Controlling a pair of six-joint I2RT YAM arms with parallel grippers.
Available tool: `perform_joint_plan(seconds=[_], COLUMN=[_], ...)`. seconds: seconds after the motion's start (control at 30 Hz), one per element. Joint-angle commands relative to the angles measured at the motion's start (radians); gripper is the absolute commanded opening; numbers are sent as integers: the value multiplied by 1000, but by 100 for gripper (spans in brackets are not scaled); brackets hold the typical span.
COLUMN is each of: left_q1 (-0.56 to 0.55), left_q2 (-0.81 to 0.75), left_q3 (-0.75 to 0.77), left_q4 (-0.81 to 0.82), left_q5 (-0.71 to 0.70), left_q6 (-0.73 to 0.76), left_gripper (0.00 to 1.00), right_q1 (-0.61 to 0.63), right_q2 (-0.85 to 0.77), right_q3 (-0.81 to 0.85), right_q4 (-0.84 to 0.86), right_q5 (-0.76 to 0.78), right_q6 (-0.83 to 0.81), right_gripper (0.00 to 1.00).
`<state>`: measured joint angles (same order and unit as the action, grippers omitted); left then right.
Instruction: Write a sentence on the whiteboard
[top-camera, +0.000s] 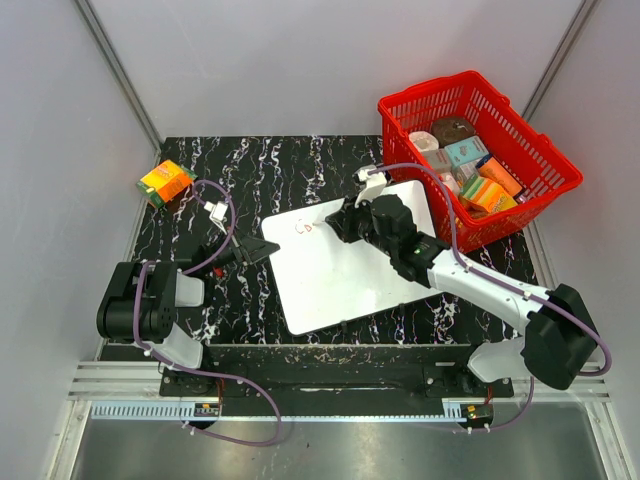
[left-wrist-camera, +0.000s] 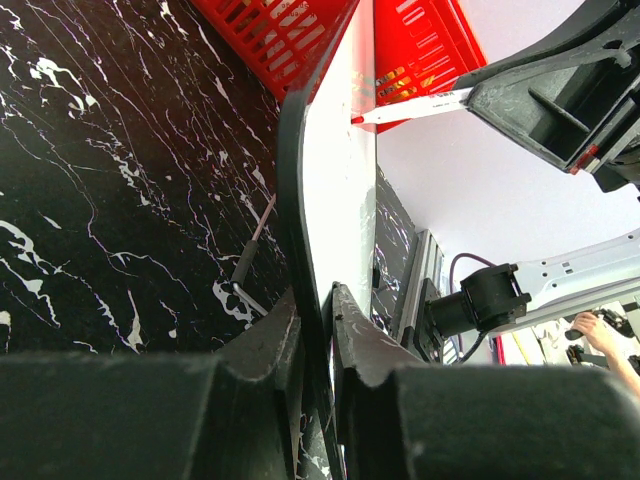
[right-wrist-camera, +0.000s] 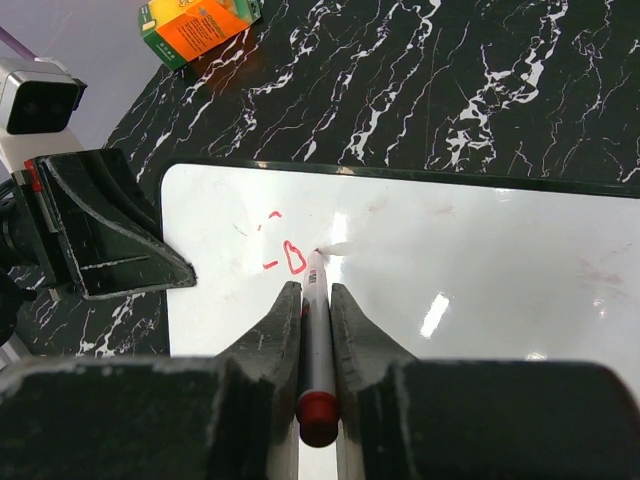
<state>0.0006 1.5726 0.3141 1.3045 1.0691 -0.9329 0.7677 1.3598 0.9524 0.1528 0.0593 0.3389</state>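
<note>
The whiteboard (top-camera: 340, 285) is held up over the black marble table, turned slightly. My left gripper (top-camera: 262, 250) is shut on its left edge, with the board's rim pinched between the jaws in the left wrist view (left-wrist-camera: 315, 300). My right gripper (top-camera: 345, 222) is shut on a red-capped white marker (right-wrist-camera: 318, 340). The marker tip touches the board (right-wrist-camera: 480, 270) just right of the red marks. The sentence (right-wrist-camera: 282, 250) shows only as two red letters, roughly "Co", near the board's top left corner (top-camera: 304, 227). The marker tip also shows in the left wrist view (left-wrist-camera: 415, 105).
A red basket (top-camera: 480, 150) holding several boxes stands at the back right, close to the board's far corner. An orange and green carton (top-camera: 166, 182) lies at the back left of the table. Grey walls enclose the table.
</note>
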Motion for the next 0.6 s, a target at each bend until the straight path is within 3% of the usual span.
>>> perform_joint_plan(seconds=[0.0, 0.57], left_q1=[-20, -19], left_q2=[7, 9], left_q3=[14, 14], left_q4=[217, 217], left_q5=[55, 55], left_q6=[83, 85], left_gripper=[0, 0], right_q1=[7, 7], right_q2=[-31, -48], right_q3=[-14, -33], right_q4=[8, -24], right_q5=[-7, -23], right_q6=[6, 3], right_gripper=[0, 0])
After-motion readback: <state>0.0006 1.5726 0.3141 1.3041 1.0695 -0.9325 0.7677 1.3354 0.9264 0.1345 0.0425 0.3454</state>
